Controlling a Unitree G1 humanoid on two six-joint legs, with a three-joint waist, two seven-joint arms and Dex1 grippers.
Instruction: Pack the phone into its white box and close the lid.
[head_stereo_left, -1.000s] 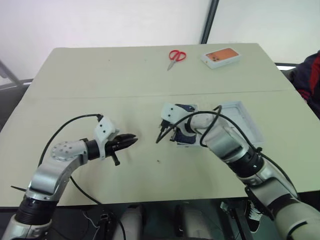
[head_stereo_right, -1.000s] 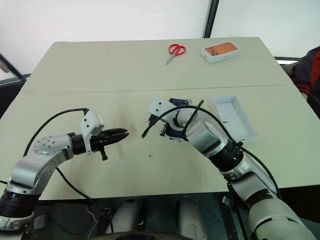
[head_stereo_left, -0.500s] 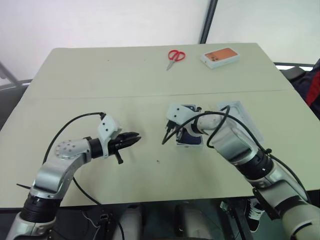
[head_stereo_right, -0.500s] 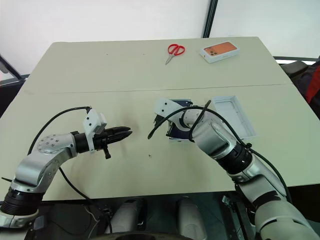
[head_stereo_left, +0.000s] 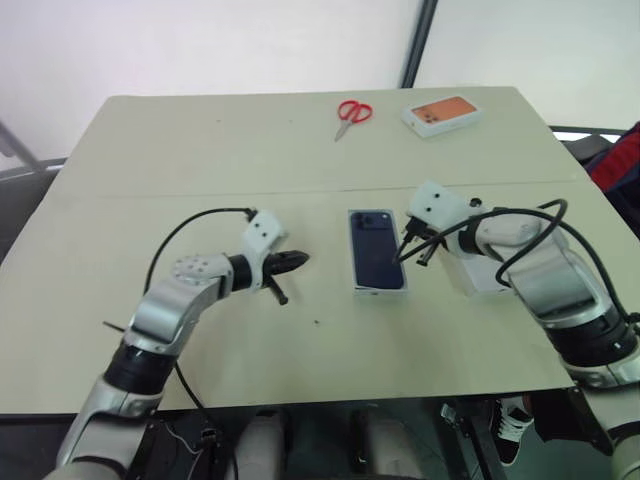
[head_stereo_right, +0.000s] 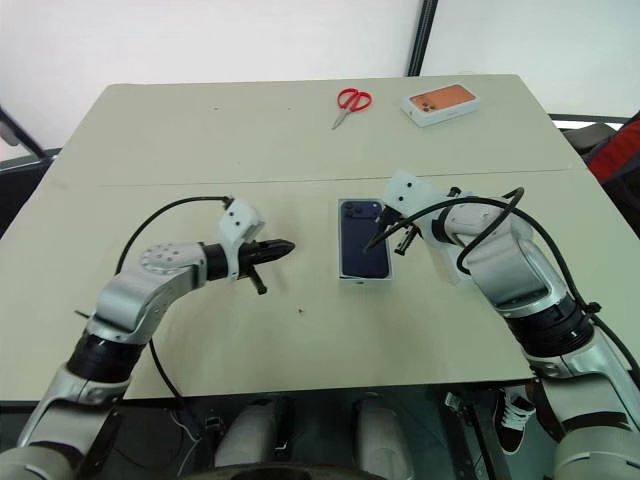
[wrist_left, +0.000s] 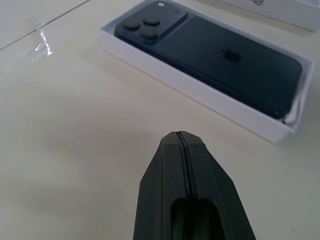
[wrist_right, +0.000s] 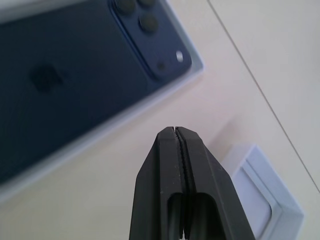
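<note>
The dark navy phone (head_stereo_left: 376, 248) lies back-up in the white box (head_stereo_left: 380, 291) at mid-table, its camera cluster at the far end. My left gripper (head_stereo_left: 302, 259) is shut and empty, level with the box and a short way to its left; the left wrist view shows the phone (wrist_left: 225, 55) and the box wall (wrist_left: 200, 90) just ahead. On the other side of the box my right gripper (head_stereo_left: 403, 255) is also shut and empty, hovering over bare table between the box and the lid (wrist_right: 260, 190). The lid lies inside-up, mostly hidden under my right forearm (head_stereo_left: 520, 250).
Red scissors (head_stereo_left: 352, 112) and an orange-topped box (head_stereo_left: 442, 114) lie at the table's far edge. A person's red and dark sleeve (head_stereo_left: 620, 160) shows at the right edge. A scrap of clear film (wrist_left: 40, 42) lies on the table left of the box.
My right gripper swung right, off the box, uncovering the phone inside it; my right forearm now covers the lid. My left gripper moved right and forward toward the box.
</note>
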